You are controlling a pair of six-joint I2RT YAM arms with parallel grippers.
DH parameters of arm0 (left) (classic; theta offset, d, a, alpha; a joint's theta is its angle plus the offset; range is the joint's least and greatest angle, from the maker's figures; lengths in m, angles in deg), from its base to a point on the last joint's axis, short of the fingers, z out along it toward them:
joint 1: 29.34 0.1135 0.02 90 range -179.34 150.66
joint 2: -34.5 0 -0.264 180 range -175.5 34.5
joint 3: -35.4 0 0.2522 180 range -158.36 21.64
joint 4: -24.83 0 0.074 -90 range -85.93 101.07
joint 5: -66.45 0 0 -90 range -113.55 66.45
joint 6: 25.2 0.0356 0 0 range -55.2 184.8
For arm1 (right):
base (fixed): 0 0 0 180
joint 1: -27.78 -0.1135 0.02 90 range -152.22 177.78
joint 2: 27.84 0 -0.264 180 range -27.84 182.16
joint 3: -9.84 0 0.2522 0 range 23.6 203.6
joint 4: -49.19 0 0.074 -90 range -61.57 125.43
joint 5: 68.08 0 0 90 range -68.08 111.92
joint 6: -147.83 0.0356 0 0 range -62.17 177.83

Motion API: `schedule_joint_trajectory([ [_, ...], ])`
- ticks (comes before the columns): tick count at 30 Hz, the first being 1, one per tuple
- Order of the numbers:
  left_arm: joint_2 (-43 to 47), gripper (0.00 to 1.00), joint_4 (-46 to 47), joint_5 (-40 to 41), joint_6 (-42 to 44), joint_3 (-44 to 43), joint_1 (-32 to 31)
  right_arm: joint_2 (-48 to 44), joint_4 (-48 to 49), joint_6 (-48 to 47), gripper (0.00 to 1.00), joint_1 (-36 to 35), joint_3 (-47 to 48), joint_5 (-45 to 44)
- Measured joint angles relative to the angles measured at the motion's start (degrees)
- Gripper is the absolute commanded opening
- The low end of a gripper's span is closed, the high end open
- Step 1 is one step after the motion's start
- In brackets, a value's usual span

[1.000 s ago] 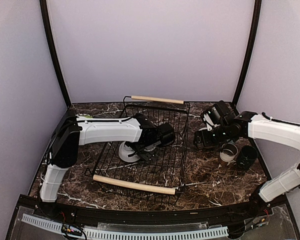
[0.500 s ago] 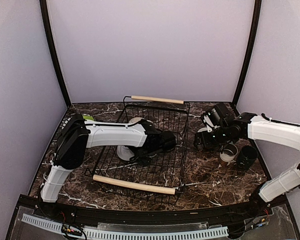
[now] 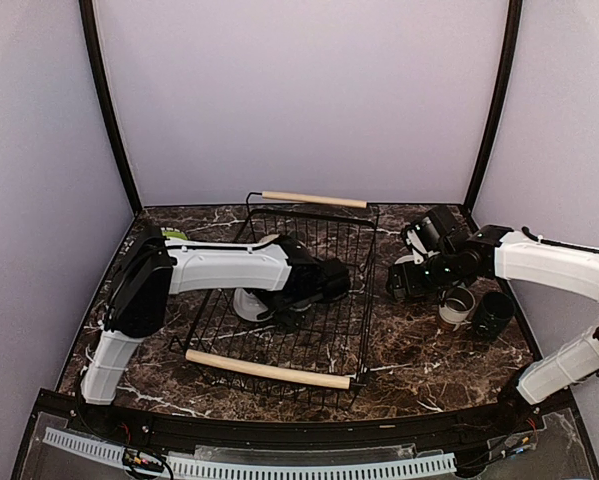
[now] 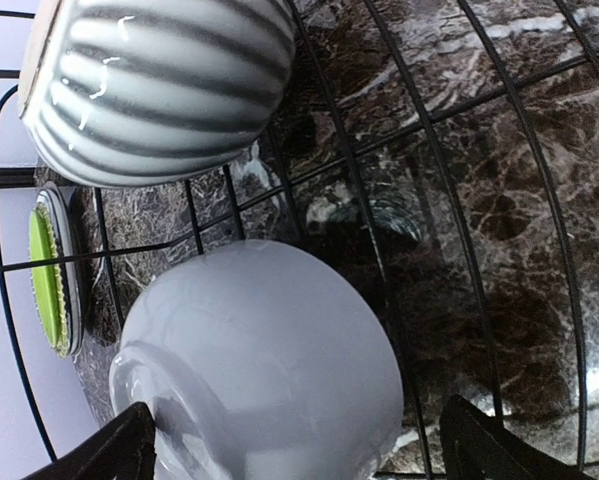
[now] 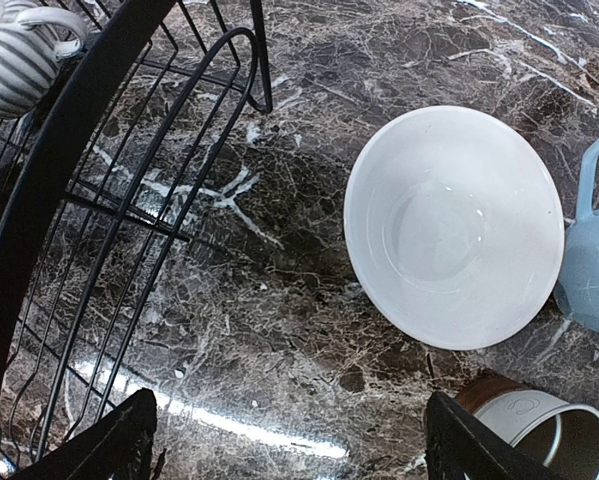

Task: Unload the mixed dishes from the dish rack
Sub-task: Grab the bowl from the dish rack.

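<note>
Your left gripper (image 4: 304, 450) stands wide open astride a glossy white bowl (image 4: 269, 360) inside the black wire dish rack (image 3: 267, 370), gripping nothing. A ribbed grey-striped mug (image 4: 159, 85) lies just beside it. Your right gripper (image 5: 299, 438), equally spread and empty, hovers over the veined marble table (image 5: 279, 300) right of the rack, near a smooth open white bowl (image 5: 454, 225). The frame edge cuts off the light-blue mug (image 5: 594, 260).

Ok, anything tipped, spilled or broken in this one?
Nothing spilled or visibly broken. Inside the dish rack, the grey-striped mug appears to lie on its side and the white bowl is tipped, base showing; ordinary for a rack.
</note>
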Motion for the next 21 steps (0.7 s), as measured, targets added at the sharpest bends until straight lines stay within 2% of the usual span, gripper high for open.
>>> schedule_joint_trajectory([
  [7,4.4,0.99,0.1,-4.2,2.4,0.6,0.1,0.0,0.0,0.0,0.9,0.0,0.0,0.0],
  [15,7.9,0.93,0.8,-3.7,5.2,5.6,0.1,0.0,0.3,0.0,0.9,0.0,-1.0,0.0],
  [21,7.8,0.96,3.3,-3.2,7.4,9.2,0.1,0.0,0.4,0.4,0.9,0.0,-1.1,0.0],
])
